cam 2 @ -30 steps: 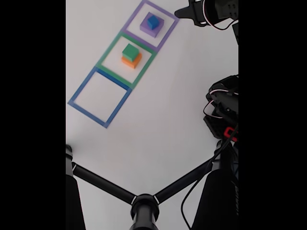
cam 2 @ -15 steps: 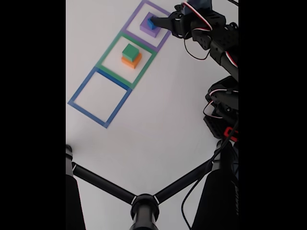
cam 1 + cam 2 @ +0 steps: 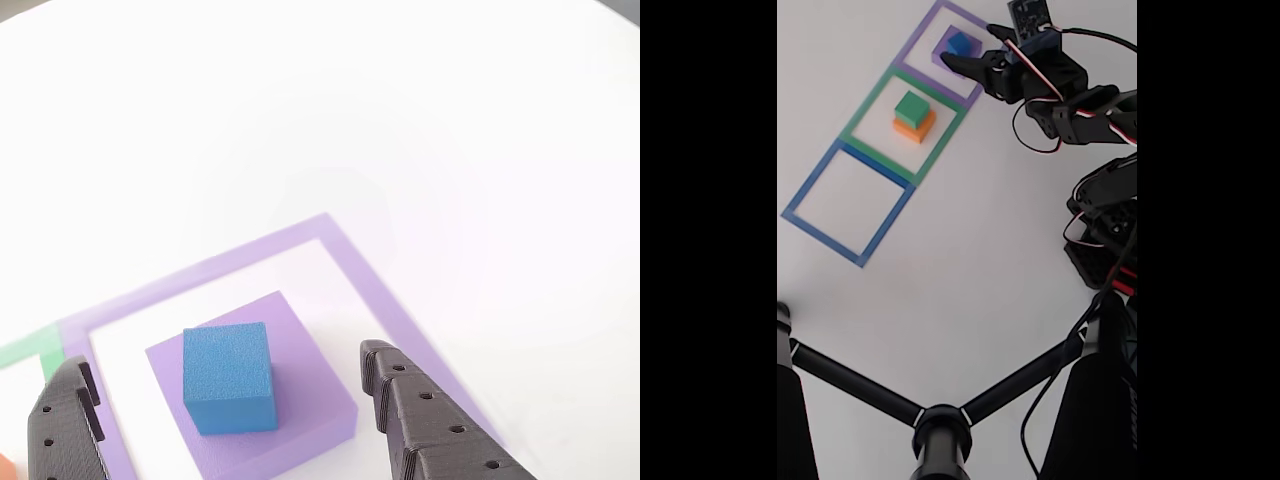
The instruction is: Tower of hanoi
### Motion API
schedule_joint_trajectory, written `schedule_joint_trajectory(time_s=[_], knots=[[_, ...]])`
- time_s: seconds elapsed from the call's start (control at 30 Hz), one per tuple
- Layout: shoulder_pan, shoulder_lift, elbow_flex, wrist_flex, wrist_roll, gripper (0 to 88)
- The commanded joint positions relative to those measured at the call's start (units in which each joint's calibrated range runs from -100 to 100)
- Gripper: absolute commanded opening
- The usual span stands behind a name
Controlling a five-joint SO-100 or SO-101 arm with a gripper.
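Blue cube (image 3: 228, 376) sits on top of the purple block (image 3: 300, 410), inside the purple square outline (image 3: 355, 270) near the far corner of the white counter (image 3: 970, 250). The claw (image 3: 230, 415) stands wide, its two dark fingers (image 3: 425, 420) on either side of the stack, the cube between them and touching neither. In the fixed view, the green block (image 3: 911, 105) rests on the orange block (image 3: 914, 128) within the green outline (image 3: 865, 120), well apart from the claw (image 3: 970, 48).
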Motion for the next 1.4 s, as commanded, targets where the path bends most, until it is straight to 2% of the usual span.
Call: schedule_joint_trajectory(time_s=[0.0,0.63,1.37], knots=[[-0.52,5.2,-3.65,-6.79,0.0,31.4],[-2.15,15.86,-5.92,-15.05,0.0,28.8],[-3.11,19.98,-8.56,-16.1,0.0,16.1]])
